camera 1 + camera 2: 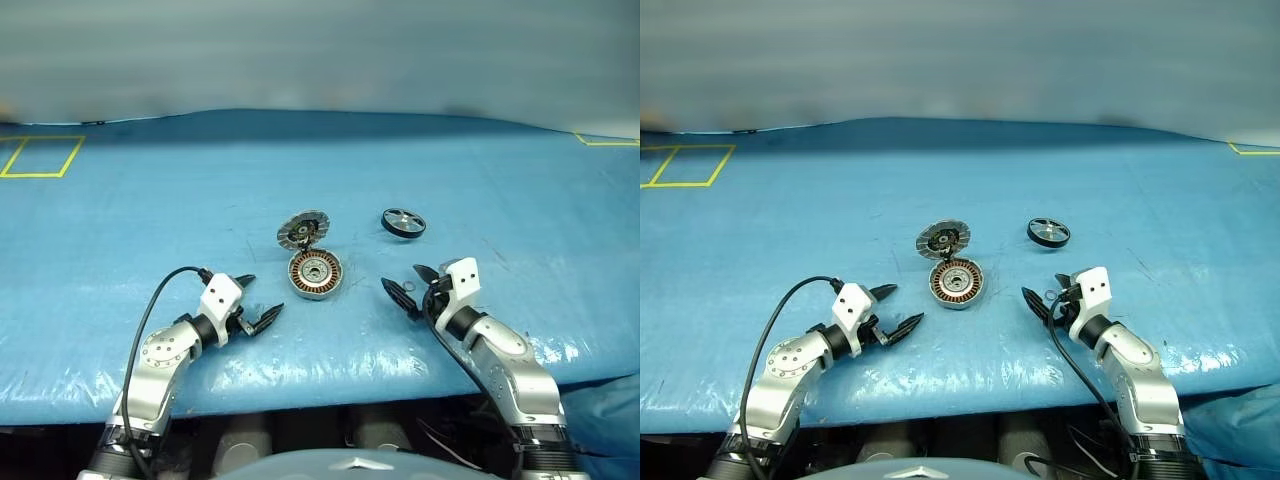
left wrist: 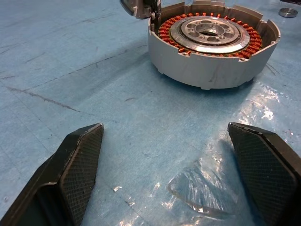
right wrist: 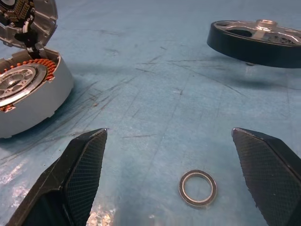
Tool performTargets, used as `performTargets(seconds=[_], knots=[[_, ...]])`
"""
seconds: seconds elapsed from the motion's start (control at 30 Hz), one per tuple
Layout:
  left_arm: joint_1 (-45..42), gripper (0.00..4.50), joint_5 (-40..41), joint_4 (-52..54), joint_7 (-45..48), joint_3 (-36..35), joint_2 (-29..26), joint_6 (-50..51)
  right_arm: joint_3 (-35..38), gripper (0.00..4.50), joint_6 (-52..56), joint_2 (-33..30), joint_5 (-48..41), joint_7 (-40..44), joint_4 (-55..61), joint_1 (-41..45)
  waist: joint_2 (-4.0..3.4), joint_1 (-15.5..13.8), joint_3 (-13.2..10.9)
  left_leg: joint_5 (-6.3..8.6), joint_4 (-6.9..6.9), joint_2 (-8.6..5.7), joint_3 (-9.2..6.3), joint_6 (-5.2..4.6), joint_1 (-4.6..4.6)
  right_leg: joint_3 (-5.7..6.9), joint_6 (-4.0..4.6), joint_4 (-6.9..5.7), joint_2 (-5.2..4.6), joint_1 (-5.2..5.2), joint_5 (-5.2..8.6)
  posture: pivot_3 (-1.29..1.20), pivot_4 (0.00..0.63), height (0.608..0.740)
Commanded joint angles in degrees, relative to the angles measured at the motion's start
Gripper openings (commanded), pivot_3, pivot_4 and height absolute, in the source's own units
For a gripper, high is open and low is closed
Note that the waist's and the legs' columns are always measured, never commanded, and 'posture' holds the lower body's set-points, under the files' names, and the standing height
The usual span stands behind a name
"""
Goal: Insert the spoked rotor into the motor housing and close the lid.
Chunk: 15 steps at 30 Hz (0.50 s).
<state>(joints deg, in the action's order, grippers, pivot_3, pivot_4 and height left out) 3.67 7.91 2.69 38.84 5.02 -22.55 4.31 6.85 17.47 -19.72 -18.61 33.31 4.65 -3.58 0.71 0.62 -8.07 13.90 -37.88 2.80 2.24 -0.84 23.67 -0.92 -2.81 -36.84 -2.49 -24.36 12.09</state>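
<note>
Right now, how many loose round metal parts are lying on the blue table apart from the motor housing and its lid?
2. The spoked rotor lies beyond the right gripper, right of the lid. A small metal ring lies on the table between that gripper's open fingers.

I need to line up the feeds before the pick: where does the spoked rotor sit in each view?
Left eye: spoked rotor right of centre, beyond the right hand.
Right eye: the same, right of the lid.
Left wrist: out of view.
Right wrist: upper right, past the fingers.
Shared landmark: the motor housing.
</note>
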Motion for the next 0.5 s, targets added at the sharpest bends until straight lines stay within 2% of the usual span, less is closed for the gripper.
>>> performTargets(seconds=[0.03, 0.2, 0.5], knots=[[-0.5, 4.5, 0.6, 0.9, 0.2, 0.2, 0.3, -1.1, 1.2, 4.47, -2.1, -0.9, 0.6, -0.4, 1.1, -1.3, 0.0, 0.0, 0.0, 0.0, 0.01, 0.0, 0.0, 0.0, 0.0, 0.0, 0.0, 0.0, 0.0, 0.0, 0.0, 0.0, 0.15, 0.74], [-0.9, 4.5, 1.3, 0.8, 1.7, 0.6, 0.2, -0.7, 0.0, 4.47, -4.4, -2.6, 3.8, -0.6, 0.1, -3.2, -0.01, 0.0, 0.0, 0.0, 0.01, -0.01, 0.03, 0.0, 0.01, -0.01, 0.0, 0.0, 0.0, -0.01, 0.0, 0.0, 0.15, 0.74], [-1.4, 4.5, 1.5, -0.3, 2.2, -0.2, 0.8, -4.0, -2.2, 4.47, -7.0, -1.6, 7.3, -2.9, -4.5, -1.2, 0.01, 0.1, 0.0, 0.0, -0.05, 0.05, 0.1, 0.0, -0.06, -0.02, 0.0, -0.02, 0.01, 0.02, 0.0, 0.0, 0.15, 0.74]])
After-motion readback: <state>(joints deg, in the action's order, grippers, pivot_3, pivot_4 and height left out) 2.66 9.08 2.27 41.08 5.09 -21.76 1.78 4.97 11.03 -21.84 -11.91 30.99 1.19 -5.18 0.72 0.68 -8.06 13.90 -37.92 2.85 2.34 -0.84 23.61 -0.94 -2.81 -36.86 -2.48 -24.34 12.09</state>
